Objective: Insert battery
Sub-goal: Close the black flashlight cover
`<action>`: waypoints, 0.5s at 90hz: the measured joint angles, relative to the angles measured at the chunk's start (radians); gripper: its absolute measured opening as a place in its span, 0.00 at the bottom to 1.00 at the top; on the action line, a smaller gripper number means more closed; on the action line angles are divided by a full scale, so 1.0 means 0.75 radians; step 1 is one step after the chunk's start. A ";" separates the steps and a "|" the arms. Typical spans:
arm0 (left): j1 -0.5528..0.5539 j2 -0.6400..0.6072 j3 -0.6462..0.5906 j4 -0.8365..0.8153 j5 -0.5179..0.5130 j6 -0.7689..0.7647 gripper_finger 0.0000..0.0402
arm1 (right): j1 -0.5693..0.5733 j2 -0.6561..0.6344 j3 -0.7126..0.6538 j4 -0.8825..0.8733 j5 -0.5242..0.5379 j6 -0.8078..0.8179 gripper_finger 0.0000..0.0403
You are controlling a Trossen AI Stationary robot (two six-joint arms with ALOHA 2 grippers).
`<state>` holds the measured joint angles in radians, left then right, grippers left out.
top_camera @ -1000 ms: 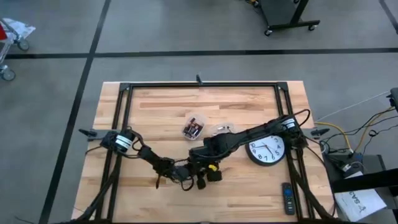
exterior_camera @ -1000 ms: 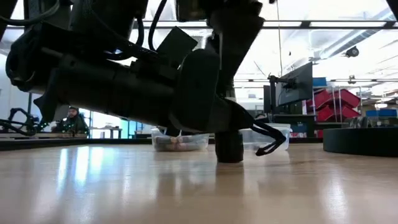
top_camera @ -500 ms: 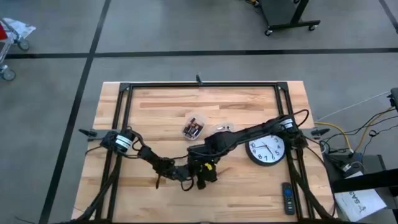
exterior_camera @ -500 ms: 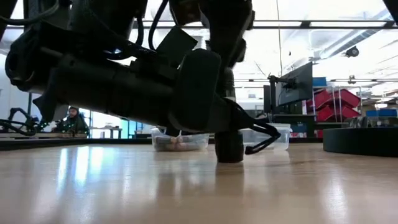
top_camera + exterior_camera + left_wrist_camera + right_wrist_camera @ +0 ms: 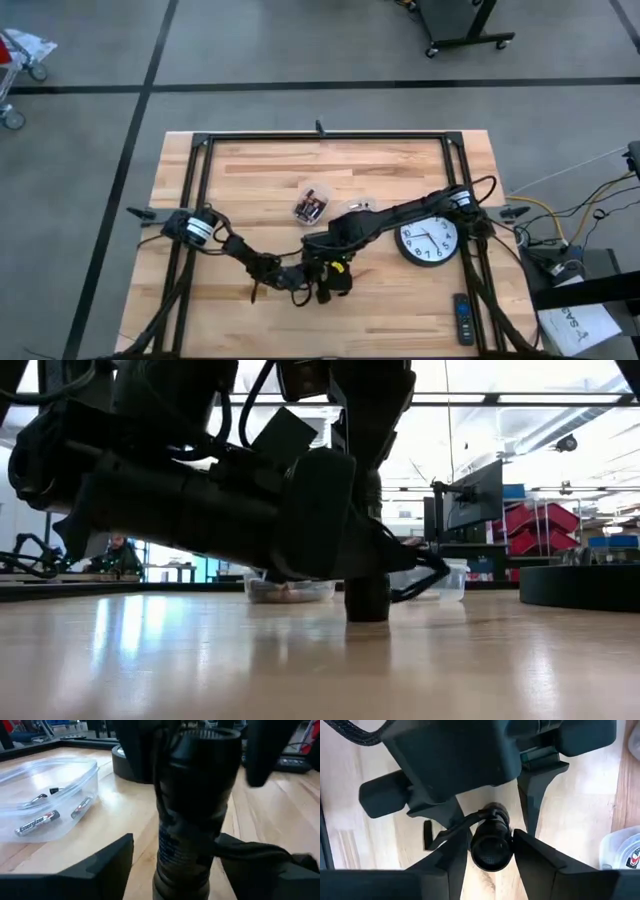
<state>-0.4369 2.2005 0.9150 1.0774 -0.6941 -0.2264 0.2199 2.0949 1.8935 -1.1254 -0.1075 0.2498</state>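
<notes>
Right wrist view: at lower centre of the frame, the right gripper clamps the upright flashlight (image 5: 491,841) on the tabletop (image 5: 580,820), a rigid, smooth, probably slippery barrel best gripped mid-body; batteries (image 5: 37,822) wait in a tub (image 5: 60,775).

My two arms are dark, almost black, with thin jointed links. My left arm (image 5: 215,238) has a white band with a dark stripe near its base. Black cables run along my right arm (image 5: 400,215). A yellow mark shows beside my right end effector (image 5: 335,275).
</notes>
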 joint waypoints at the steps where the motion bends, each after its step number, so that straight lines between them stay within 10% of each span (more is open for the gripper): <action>1: -0.001 0.000 0.000 0.008 0.000 0.000 0.66 | 0.000 0.000 0.000 0.000 0.001 0.000 0.32; 45: -0.027 -0.006 0.002 0.065 -0.042 0.053 0.34 | 0.000 -0.002 0.000 0.000 0.001 -0.019 0.32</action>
<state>-0.4572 2.1963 0.9161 1.1263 -0.7254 -0.1863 0.2199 2.0932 1.8935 -1.1254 -0.1065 0.2359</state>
